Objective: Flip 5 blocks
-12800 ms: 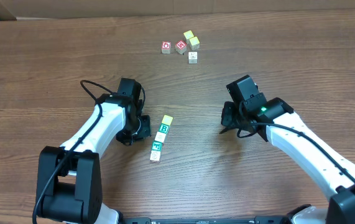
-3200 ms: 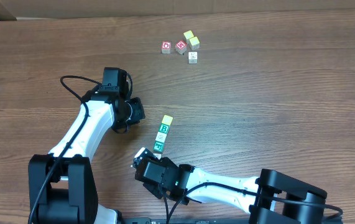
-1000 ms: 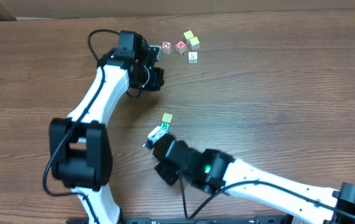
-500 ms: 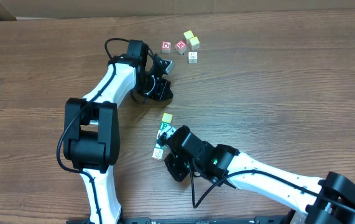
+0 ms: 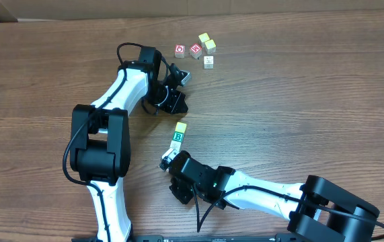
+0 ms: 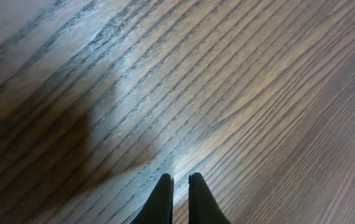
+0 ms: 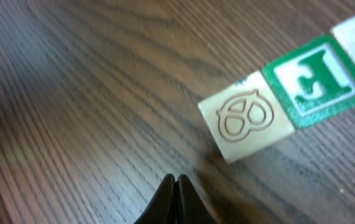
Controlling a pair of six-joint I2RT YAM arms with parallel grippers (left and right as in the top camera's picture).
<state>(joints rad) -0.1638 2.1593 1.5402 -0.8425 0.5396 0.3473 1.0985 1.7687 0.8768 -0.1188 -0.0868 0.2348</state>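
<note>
The blocks lie in a short row on the wooden table: a yellow-faced block (image 5: 181, 126) at the far end, then a green B block (image 5: 177, 138). The near end is mostly hidden under my right arm. In the right wrist view a pale block with an engraved pretzel shape (image 7: 247, 121) ends the row, next to a green-printed block (image 7: 317, 74). My right gripper (image 5: 165, 161) (image 7: 176, 178) is shut and empty, its tips just short of the pale block. My left gripper (image 5: 175, 104) (image 6: 179, 178) is shut over bare wood, holding nothing.
At the back of the table sit two red-printed cubes (image 5: 179, 51) (image 5: 196, 50), two yellowish cubes (image 5: 204, 38) (image 5: 210, 46) and a white cube (image 5: 208, 61). My left arm reaches up the table's left side. The right arm comes in from the lower right.
My left gripper has swung from beside the row up and right toward the red cubes. My right gripper has slid toward the row's near end.
</note>
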